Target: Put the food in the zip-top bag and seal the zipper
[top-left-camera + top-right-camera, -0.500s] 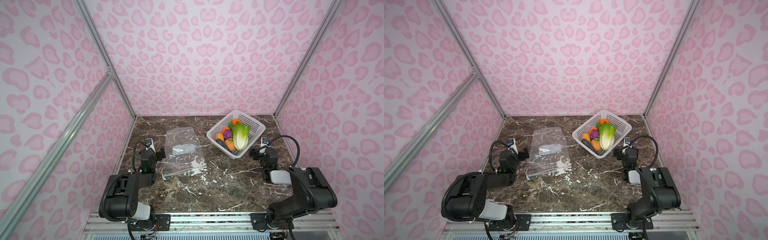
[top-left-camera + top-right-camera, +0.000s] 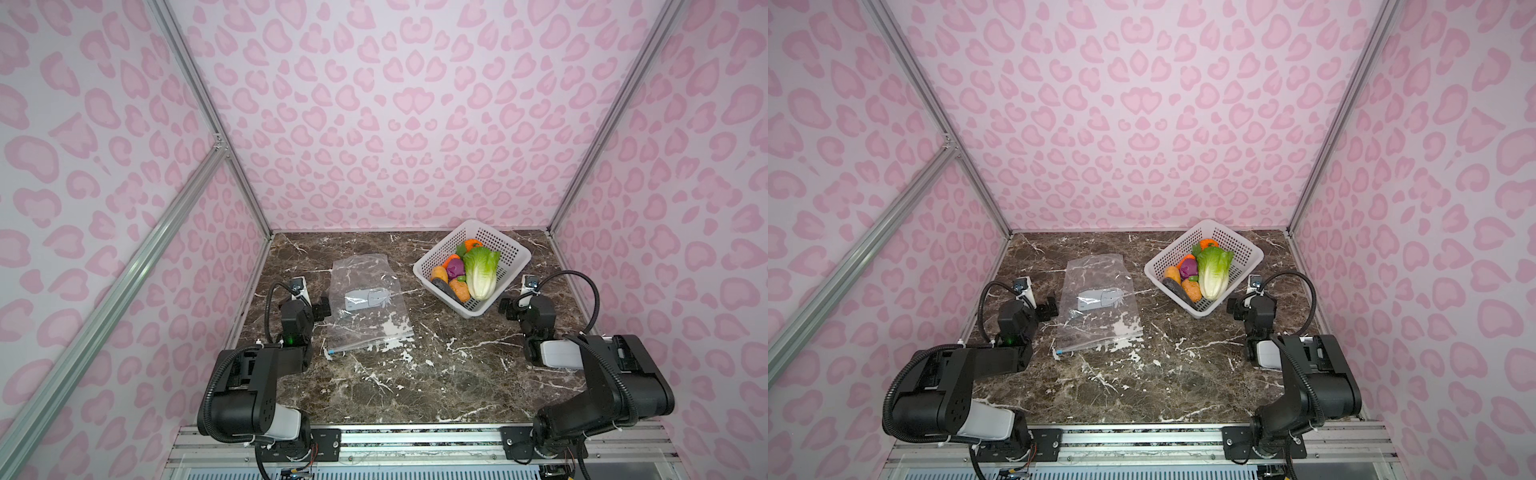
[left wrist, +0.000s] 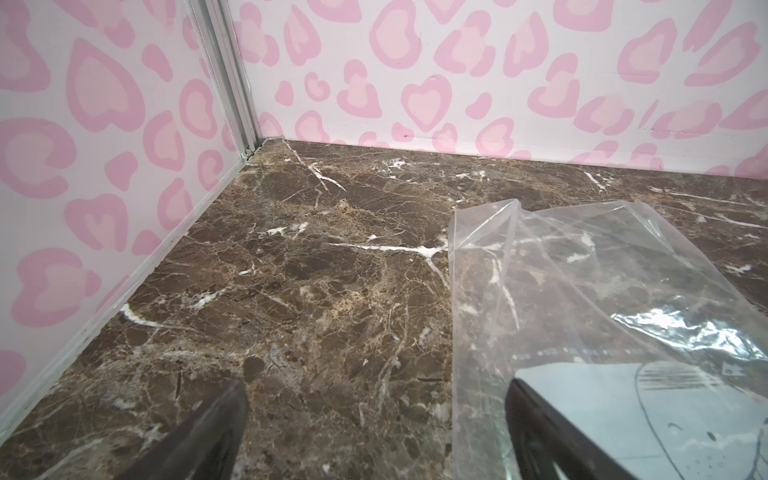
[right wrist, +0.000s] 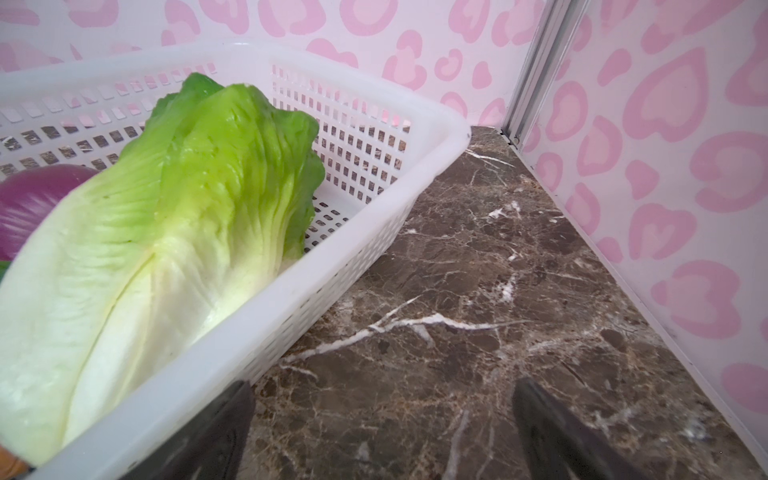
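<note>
Brown marble tabletop [image 2: 415, 374] inside pink heart-print walls [image 2: 395, 124].

1. Zip-top bag [image 2: 361, 274]: clear, flat, empty, left of centre. Its long axis runs near to far, slightly slanted. The zipper [image 2: 370, 344] lies on the short edge nearest the robot, with a blue slider [image 2: 331, 353] at its left end; both appear in both top views only. The left wrist view shows the bag's far corner and its grey label [image 3: 648, 407].
2. White basket [image 2: 505, 289]: back right, well apart from the bag, holding all the food [image 2: 467, 274]. The cabbage [image 2: 481, 272] has its white stem toward the robot and its leaves toward the back wall. Beside it are a purple piece [image 2: 456, 268], a pumpkin [image 2: 473, 244] and a dark piece [image 2: 441, 284]. The right wrist view shows mainly the cabbage and the purple piece.
3. Left end effector [image 3: 376, 390]: jaws wide, holding nothing, low at the bag's left edge, one finger overlapping the bag.
4. Right end effector [image 4: 382, 386]: jaws wide, holding nothing, just beside the basket's near corner. One finger crosses the basket wall in the wrist view; contact cannot be told.
</note>
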You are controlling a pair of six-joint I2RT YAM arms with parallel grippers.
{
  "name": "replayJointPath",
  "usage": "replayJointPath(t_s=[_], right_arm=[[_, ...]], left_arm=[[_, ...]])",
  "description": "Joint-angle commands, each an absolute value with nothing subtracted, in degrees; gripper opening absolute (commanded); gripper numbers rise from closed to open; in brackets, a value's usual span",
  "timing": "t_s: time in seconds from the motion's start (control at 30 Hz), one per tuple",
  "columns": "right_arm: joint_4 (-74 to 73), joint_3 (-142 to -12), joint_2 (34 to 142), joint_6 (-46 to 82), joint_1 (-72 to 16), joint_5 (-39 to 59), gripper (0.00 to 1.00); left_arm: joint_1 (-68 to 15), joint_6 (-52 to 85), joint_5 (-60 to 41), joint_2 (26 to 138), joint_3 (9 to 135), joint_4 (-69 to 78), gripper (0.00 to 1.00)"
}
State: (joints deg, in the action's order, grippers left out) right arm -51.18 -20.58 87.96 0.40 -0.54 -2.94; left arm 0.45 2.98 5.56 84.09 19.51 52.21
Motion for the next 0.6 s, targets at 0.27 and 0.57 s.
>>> replayJointPath(t_s=[0.27, 0.57], right_arm=[[-52.73, -20.99, 88.17, 0.68, -0.4, -2.71, 0.99], [-53.66, -19.97, 86.38, 1.04, -0.43, -3.39, 0.94]], left_arm=[[0.62, 2.81, 5.1, 84.2, 20.04, 53.35, 0.98], [0.62, 3.21, 6.06, 81.36, 21.0, 49.68, 0.97]])
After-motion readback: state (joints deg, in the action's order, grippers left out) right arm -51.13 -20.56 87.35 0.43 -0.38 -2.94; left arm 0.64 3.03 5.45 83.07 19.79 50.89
